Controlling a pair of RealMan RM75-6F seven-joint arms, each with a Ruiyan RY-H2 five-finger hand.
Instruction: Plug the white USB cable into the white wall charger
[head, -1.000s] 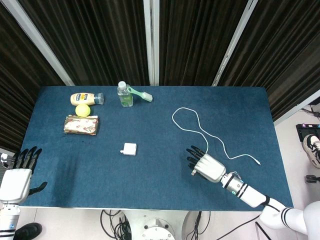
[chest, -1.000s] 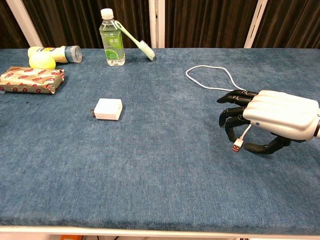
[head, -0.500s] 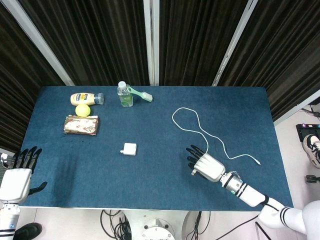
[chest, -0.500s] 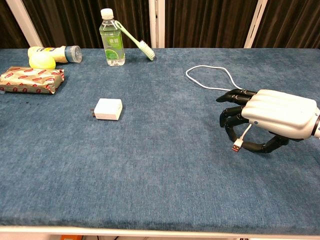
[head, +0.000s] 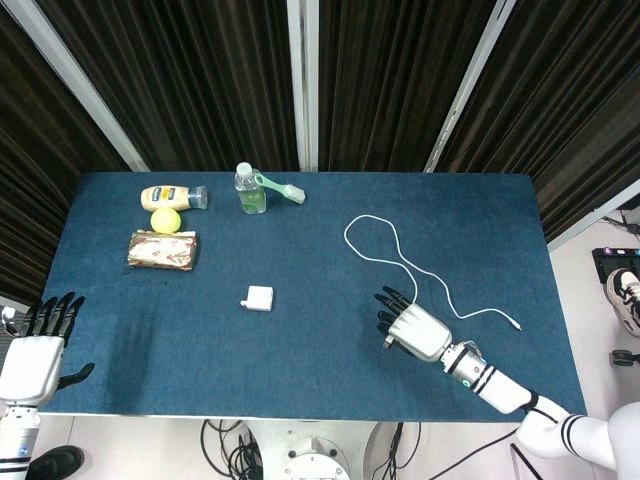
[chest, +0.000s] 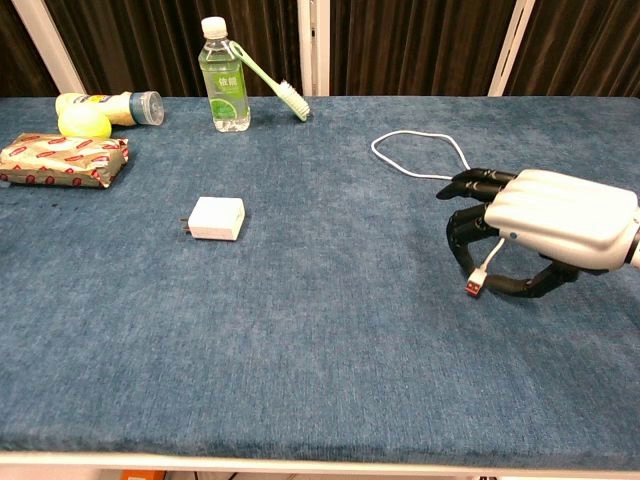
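The white wall charger (head: 259, 298) (chest: 217, 218) lies flat near the table's middle, prongs pointing left in the chest view. The white USB cable (head: 400, 255) (chest: 420, 155) loops across the right half of the blue table. My right hand (head: 414, 330) (chest: 545, 228) pinches the cable's USB plug (chest: 476, 285) between thumb and a finger, holding it just above the cloth, well right of the charger. The cable's other small plug (head: 515, 324) rests on the table to the right. My left hand (head: 38, 350) hovers off the table's front left corner, fingers spread and empty.
At the back left stand a clear bottle with green liquid (head: 248, 189) (chest: 224, 75), a green toothbrush (head: 282, 188) leaning on it, a mayonnaise bottle (head: 170, 196), a yellow ball (head: 165, 220) and a foil snack packet (head: 162, 250). Dark curtains hang behind the table.
My right hand has barely moved, keeping the USB plug off the cloth. The left hand and charger have not moved.
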